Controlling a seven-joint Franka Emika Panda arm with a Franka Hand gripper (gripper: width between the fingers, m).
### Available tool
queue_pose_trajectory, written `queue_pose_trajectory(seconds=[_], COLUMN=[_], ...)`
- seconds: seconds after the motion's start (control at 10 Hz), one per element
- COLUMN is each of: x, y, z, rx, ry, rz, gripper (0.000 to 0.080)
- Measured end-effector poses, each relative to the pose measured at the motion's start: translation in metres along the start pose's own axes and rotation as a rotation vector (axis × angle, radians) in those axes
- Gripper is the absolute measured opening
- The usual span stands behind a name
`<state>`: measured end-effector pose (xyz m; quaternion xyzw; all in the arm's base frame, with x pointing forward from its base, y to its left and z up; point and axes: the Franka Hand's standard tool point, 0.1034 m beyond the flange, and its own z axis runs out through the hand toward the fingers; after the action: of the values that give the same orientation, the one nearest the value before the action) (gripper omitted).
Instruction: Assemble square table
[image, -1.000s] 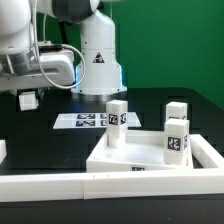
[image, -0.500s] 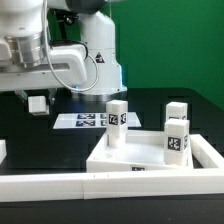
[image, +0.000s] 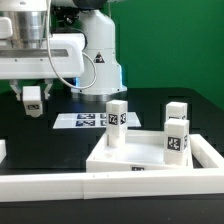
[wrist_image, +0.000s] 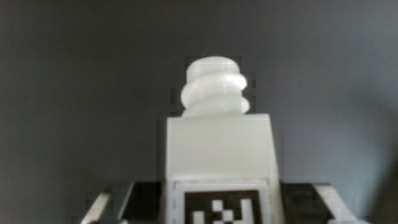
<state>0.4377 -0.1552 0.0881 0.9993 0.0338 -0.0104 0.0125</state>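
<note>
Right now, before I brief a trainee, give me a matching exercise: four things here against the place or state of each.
1. hand
2. marker board
3. square top
4. held leg

A. flat on the dark table
B. carrying three upright legs
C. above the table, shut on a leg
D. between the hand's fingers

Pairs: 1-C, 2-A, 3-B, 4-D.

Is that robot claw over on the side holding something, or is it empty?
Holding something. The gripper is closed on a white table leg: the wrist view shows the leg clamped between the fingers, its tag near them and its knobbed end pointing away, above the dark table.
</note>
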Motion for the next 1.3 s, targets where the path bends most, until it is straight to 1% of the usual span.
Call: queue_pose_trajectory(seconds=[0.1,0.2,0.3,0.4,0.5,0.6,0.7,0.8,0.9,1.3], x=[-0.002,-0.007,-0.004,0.006,0.013,0.027,0.037,0.045,0.047,0.047], y=[0.005,0.004,-0.004,-0.002,-0.006,-0.008,-0.011,-0.023,-0.027,-0.027], z=[0.000,0.002,0.000,-0.007,-0.011,-0.021,-0.029,-0.037,-0.044,-0.044], rx=[-0.029,-0.059,-0.060,-0.088,-0.096,-0.134,-0.162,-0.141,-0.139,-0.137], ry=[0.062,0.118,0.141,0.206,0.240,0.312,0.372,0.399,0.415,0.414], rz=[0.003,0.033,0.041,0.053,0.072,0.082,0.089,0.120,0.111,0.114], gripper=[0.0287,0.0287,0.0287,0.0287,0.0287,0.0287,0.0287,0.0287,0.0287,0.0287])
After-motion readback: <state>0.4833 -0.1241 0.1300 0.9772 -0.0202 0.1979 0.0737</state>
